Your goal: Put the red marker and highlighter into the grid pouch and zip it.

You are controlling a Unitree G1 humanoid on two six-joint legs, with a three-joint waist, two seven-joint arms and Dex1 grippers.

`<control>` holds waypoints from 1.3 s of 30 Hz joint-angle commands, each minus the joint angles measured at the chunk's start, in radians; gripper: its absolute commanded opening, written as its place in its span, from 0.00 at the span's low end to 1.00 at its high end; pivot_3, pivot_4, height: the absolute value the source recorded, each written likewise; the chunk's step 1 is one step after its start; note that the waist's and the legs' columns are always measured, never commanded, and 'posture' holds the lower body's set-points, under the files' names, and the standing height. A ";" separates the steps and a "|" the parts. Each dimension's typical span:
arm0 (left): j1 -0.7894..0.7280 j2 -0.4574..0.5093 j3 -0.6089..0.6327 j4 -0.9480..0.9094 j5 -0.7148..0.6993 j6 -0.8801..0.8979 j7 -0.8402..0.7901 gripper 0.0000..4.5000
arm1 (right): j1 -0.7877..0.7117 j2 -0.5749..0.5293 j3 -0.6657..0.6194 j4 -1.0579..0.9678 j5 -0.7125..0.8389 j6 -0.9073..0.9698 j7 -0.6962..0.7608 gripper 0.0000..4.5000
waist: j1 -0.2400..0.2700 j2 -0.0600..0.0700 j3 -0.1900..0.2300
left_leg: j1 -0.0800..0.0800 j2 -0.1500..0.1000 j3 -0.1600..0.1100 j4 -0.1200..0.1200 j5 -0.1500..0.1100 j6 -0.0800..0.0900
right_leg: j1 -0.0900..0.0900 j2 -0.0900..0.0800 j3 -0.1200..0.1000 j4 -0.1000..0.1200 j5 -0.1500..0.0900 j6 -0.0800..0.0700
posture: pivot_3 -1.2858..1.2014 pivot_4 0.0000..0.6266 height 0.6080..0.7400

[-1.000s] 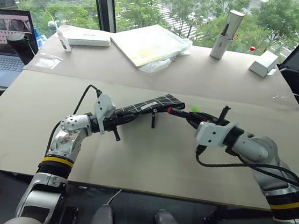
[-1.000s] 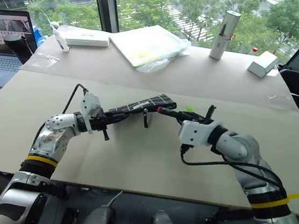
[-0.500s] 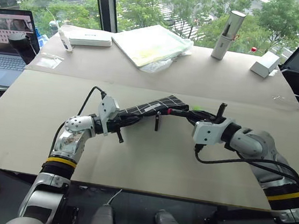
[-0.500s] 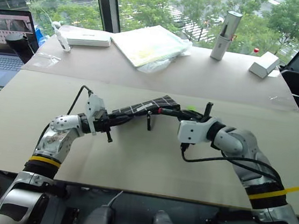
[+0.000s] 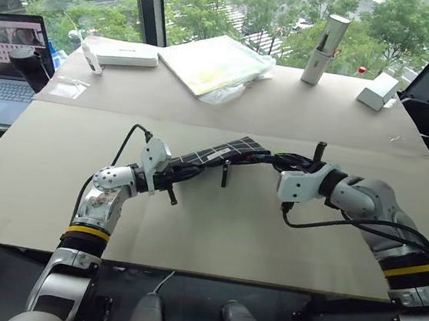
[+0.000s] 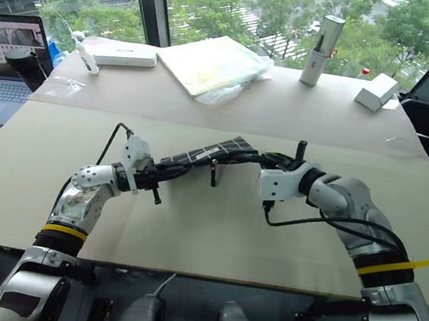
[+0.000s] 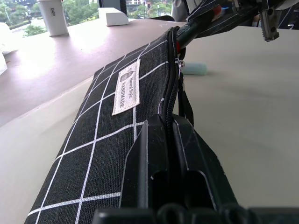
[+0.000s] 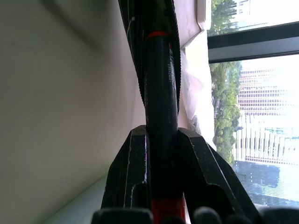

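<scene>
Pale cardboard-covered table (image 5: 214, 230) before a big window (image 5: 240, 1) with trees outside. We see a laptop (image 5: 9, 60), a white box (image 5: 379, 91) and a silver cylinder (image 5: 325, 49) at the far edge. Left gripper (image 7: 170, 140) clenched on the grid pouch (image 5: 215, 154), held above the table. Right gripper (image 8: 161, 140) grasps the red marker (image 8: 161, 93), tip inside the pouch mouth. Highlighter (image 7: 194, 69) lies on the table beside the pouch.

a wide tan table (image 5: 214, 230) is set before large windows (image 5: 216, 6), through which green trees are seen in daylight. an open laptop (image 5: 8, 67) is placed at the left edge.
</scene>
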State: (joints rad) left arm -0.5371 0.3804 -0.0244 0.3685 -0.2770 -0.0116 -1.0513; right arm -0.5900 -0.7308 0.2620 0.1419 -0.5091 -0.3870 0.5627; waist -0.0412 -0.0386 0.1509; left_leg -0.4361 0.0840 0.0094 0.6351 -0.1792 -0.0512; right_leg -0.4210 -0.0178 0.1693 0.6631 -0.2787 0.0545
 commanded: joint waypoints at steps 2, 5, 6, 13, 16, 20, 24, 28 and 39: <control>-0.018 -0.005 -0.004 -0.027 -0.008 -0.007 -0.004 0.00 | -0.050 0.083 0.072 -0.009 -0.054 -0.019 -0.013 0.11 | -0.002 0.000 0.000 | 0.000 0.000 0.000 0.000 0.000 0.000 | 0.000 0.000 0.000 0.000 0.000 0.000 | 0.52 0.24 0.99; -0.018 -0.005 -0.003 -0.026 -0.008 -0.008 -0.005 0.00 | -0.084 0.143 0.118 0.024 -0.083 -0.027 -0.024 0.11 | -0.001 0.000 0.000 | 0.000 0.000 0.000 0.000 0.000 0.000 | 0.000 0.000 0.000 0.000 0.000 0.000 | 0.52 0.24 0.99; -0.018 -0.005 -0.003 -0.027 -0.008 -0.007 -0.004 0.00 | -0.094 0.158 0.128 0.037 -0.091 -0.030 -0.029 0.11 | -0.001 0.000 0.000 | 0.000 0.000 0.000 0.000 0.000 0.000 | 0.000 0.000 0.000 0.000 0.000 0.000 | 0.52 0.24 0.99; -0.014 -0.002 -0.001 -0.037 -0.010 -0.003 0.000 0.00 | -0.165 0.264 0.181 0.129 -0.100 -0.061 -0.056 0.11 | 0.001 0.000 0.000 | 0.000 0.000 0.000 0.000 0.001 -0.002 | 0.000 0.000 0.000 0.001 0.000 0.000 | 0.52 0.24 0.99; -0.009 -0.002 0.000 -0.045 -0.011 -0.001 0.003 0.00 | -0.169 0.292 0.178 0.143 -0.076 -0.044 -0.039 0.22 | 0.001 0.000 0.000 | 0.000 0.000 0.000 0.000 0.001 -0.002 | 0.000 0.000 0.000 0.001 0.000 0.000 | 0.52 0.24 0.99; -0.003 -0.003 -0.001 -0.053 -0.013 0.001 0.006 0.00 | -0.149 0.300 0.157 0.132 -0.012 -0.007 0.032 0.52 | -0.001 0.000 0.000 | 0.000 0.000 0.000 0.000 0.001 -0.002 | 0.000 0.000 0.000 0.001 0.000 0.000 | 0.52 0.24 0.99; 0.002 -0.004 -0.002 -0.055 -0.013 0.003 0.009 0.00 | -0.158 0.269 0.110 0.150 -0.005 0.013 0.011 0.84 | 0.001 0.000 0.000 | 0.000 0.000 0.000 0.000 0.001 -0.002 | 0.000 0.000 0.000 0.001 0.000 0.000 | 0.52 0.24 0.99; 0.002 -0.007 -0.003 -0.054 -0.012 0.004 0.010 0.00 | -0.165 0.213 0.083 0.161 0.010 -0.018 0.004 0.91 | 0.001 0.000 0.000 | 0.000 0.000 0.000 0.000 0.001 -0.002 | 0.000 0.000 0.000 0.001 0.000 0.000 | 0.52 0.24 0.99; 0.004 -0.002 -0.001 -0.053 -0.009 0.007 0.013 0.00 | -0.057 0.056 -0.200 -0.066 0.689 0.324 0.330 0.91 | 0.001 0.000 0.000 | 0.000 0.000 -0.001 0.001 0.001 -0.002 | 0.002 0.000 0.000 0.001 0.000 0.000 | 0.52 0.24 0.99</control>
State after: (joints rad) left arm -0.5300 0.3731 -0.0301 0.3496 -0.2765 -0.0020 -1.0371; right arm -0.6655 -0.6470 0.1430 0.1848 -0.0223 -0.2490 0.8004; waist -0.0397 -0.0386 0.1509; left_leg -0.4360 0.0840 0.0078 0.6359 -0.1781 -0.0529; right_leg -0.4187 -0.0180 0.1688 0.6638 -0.2785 0.0544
